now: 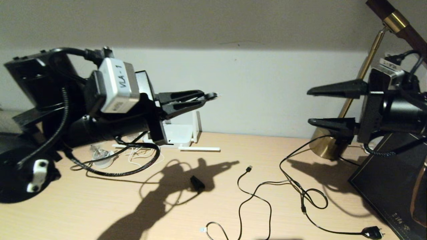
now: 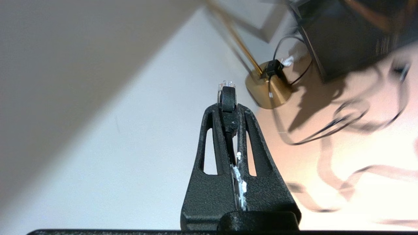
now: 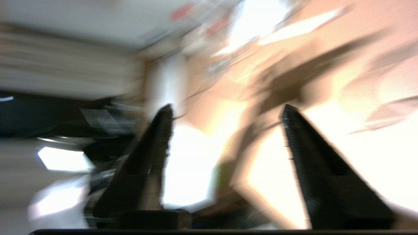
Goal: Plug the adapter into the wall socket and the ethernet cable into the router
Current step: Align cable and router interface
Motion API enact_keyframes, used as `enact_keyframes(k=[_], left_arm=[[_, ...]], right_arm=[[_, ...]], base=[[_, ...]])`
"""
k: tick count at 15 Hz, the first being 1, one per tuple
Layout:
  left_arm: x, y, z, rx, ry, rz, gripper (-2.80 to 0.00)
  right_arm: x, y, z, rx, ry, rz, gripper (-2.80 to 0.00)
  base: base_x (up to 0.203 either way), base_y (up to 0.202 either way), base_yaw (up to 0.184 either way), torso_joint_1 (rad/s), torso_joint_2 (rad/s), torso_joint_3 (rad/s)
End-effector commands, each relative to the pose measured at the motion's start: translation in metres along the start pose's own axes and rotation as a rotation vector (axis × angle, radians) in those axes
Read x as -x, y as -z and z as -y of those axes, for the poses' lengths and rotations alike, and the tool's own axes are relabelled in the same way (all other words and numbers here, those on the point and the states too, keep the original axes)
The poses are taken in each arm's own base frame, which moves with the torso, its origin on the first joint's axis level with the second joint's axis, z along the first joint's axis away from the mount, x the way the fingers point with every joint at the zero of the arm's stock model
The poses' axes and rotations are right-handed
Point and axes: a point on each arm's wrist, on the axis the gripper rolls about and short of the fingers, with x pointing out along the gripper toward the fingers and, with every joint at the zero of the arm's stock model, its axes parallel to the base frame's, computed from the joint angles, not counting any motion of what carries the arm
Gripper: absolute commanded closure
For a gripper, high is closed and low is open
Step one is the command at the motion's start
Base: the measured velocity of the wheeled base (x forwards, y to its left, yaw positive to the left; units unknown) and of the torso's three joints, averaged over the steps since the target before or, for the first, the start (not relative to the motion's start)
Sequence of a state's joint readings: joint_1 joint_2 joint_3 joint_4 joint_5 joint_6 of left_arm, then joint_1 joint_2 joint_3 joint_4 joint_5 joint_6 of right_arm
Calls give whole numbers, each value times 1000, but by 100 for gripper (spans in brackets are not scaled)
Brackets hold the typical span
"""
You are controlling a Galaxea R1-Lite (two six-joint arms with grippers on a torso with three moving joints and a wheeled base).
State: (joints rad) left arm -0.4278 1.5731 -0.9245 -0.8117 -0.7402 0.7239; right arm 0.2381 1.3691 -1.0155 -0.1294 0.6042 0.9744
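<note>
so the left gripper (image 1: 208,98) is seen raised well above the desk (image 1: 233,200), in front of the pale wall, with its fingers pinched nearly together on the end of the ethernet cable (image 1: 113,171). the clear clip connector (image 2: 226,85) is shown poking out just past the fingertips in the left wrist view, with the black boot clamped between them. from the gripper the thick black cable is looped down under the arm and is laid in a curve on the desk near the left edge. the router (image 1: 180,133) is sat on the desk against the wall, right below and behind the left gripper, partly hidden by the arm; one antenna is stood upright at its right end and another is laid flat on the wood in front of it. the right gripper (image 1: 309,106) is held up on the right side, pointing left, with its fingers spread wide and nothing between them. a brass lamp base (image 1: 327,145) is seen just behind its lower finger. thin white cord (image 1: 141,155) is bunched on the desk beside the router, but the adapter itself can't be made out, and the wall socket isn't picked out in any view either. a small bulb on a round base (image 1: 101,156) is placed near that cord. further right, a thin black usb cable (image 1: 253,196) and a black cord with a black plug (image 1: 372,232) are sprawled over the desk, and a small black block (image 1: 197,183) is lying in the arm's shadow. no containers are shown.
</note>
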Motion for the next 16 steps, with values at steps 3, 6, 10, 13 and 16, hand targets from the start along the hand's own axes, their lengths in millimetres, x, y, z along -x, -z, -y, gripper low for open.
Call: enact_keyframes(k=[3,6,10,13,16], left_arm=[[41,-31,12,524,-221,-123,0],[62,-35,31,807,-335,-248,0],[76,-41,43,1017,-367,-307,0],[77,-38,47,1126,-383,-313,0],[81,-25,63,1146,-437,-395,0]], right_arm=[[93,69,4,385,156,287,0],[135,125,42,549,399,354,0],[169,180,92,748,614,476,0],[169,194,113,819,651,502,0],[157,206,146,896,692,393,0]], base=[[0,0,0,0,0,0],[0,0,0,0,0,0],[0,0,0,0,0,0],[0,0,0,0,0,0],[0,0,0,0,0,0]])
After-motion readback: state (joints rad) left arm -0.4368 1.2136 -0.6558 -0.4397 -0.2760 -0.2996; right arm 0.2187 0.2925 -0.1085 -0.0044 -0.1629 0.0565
